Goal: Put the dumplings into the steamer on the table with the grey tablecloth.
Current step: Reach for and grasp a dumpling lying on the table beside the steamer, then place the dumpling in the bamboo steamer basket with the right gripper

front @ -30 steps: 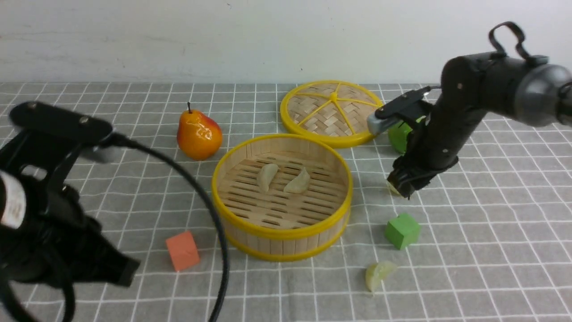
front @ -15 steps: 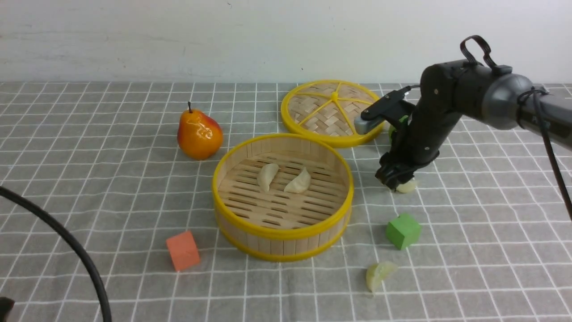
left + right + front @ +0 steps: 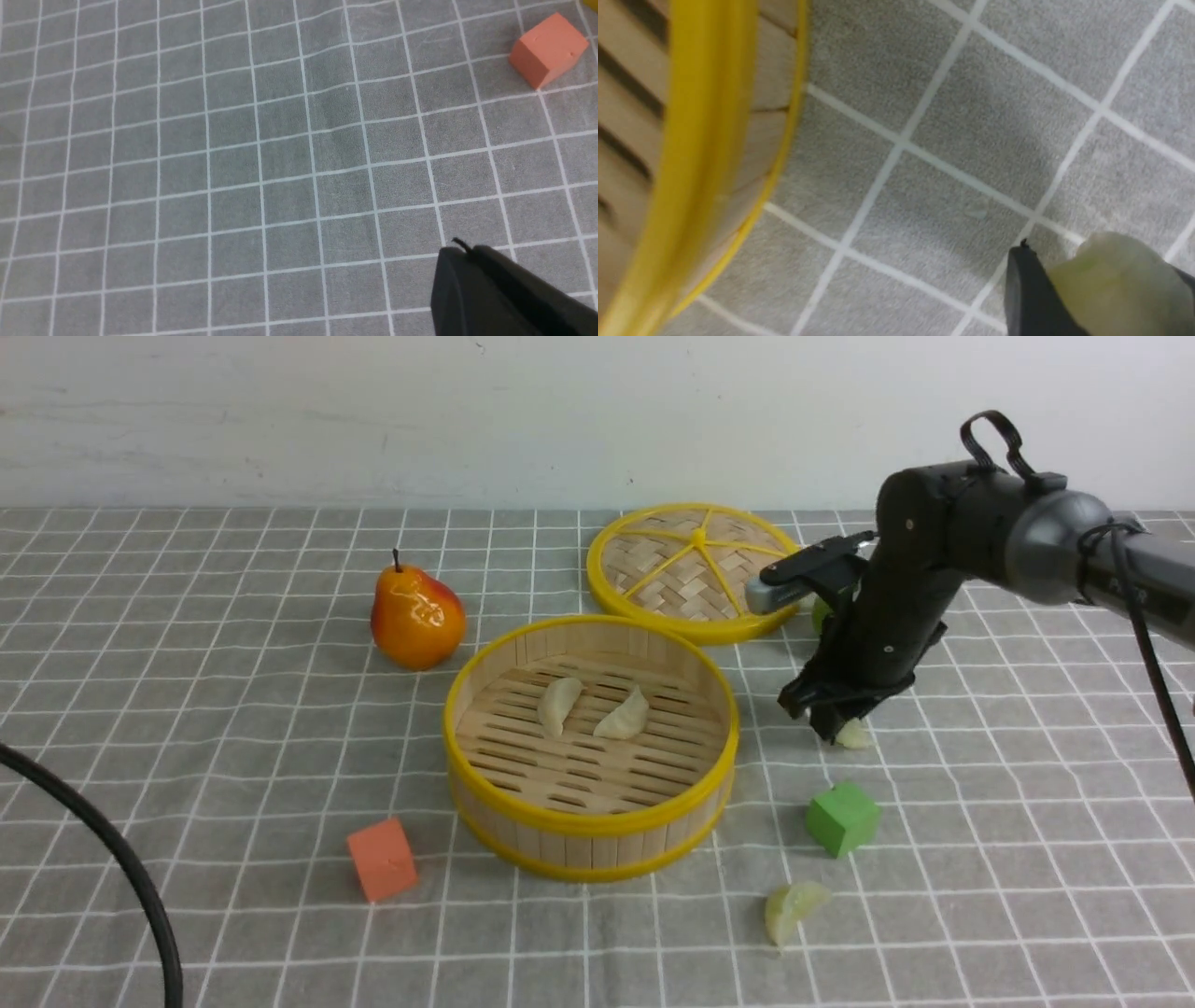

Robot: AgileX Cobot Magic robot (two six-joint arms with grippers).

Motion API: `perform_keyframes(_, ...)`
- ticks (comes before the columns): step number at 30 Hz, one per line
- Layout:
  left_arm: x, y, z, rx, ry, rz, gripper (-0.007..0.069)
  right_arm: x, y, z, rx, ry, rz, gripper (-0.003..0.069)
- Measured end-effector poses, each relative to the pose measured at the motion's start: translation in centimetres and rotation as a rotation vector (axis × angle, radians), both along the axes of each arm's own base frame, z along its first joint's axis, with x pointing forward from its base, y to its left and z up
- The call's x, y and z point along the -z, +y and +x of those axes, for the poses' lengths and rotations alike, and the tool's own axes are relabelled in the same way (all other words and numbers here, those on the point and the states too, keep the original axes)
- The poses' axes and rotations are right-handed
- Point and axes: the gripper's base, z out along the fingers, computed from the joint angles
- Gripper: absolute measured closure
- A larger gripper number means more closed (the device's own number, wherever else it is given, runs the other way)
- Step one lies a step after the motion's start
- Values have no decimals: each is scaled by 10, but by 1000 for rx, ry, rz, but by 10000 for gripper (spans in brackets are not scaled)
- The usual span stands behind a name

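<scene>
**Front view: pinching a dumpling (image 3: 854, 735) just right of the steamer (image 3: 588, 847)**

Low on the right side with the right gripper (image 3: 837, 726), jaws drawn in on that pale dumpling, down near the grey tablecloth (image 3: 1027, 784); cannot tell whether lifted clear of the cloth. Same again in the right wrist view: wedged between dark fingers (image 3: 1027, 294), near the steamer's yellow rim but apart from it.

Inside the steamer, on the slat floor, two dumplings (image 3: 560, 705) side by side. On the cloth nearer the camera than the green cube (image 3: 842, 817), a last dumpling (image 3: 792, 907), well apart from the right gripper.

Behind the steamer, a woven lid (image 3: 691, 569); off to the left, a pear (image 3: 416, 616); front left, an orange cube (image 3: 381, 859).

Out of the front view with the left gripper (image 3: 472, 280): closed, over plain grid cloth.
</scene>
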Motion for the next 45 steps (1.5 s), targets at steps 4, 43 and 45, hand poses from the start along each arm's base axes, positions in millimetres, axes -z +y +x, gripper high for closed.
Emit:
perform_keyframes(4,17,6,-13,-7,-53,-65,638,-54,10,-7,59,-29,167,443)
perform_keyframes(43,70,23,-49,128,-418,-198,632,3,177,-40,63,162,590,440)
perform_keyframes(45,70,23,-49,128,-418,-198,632,3,177,-40,61,158,587,413)
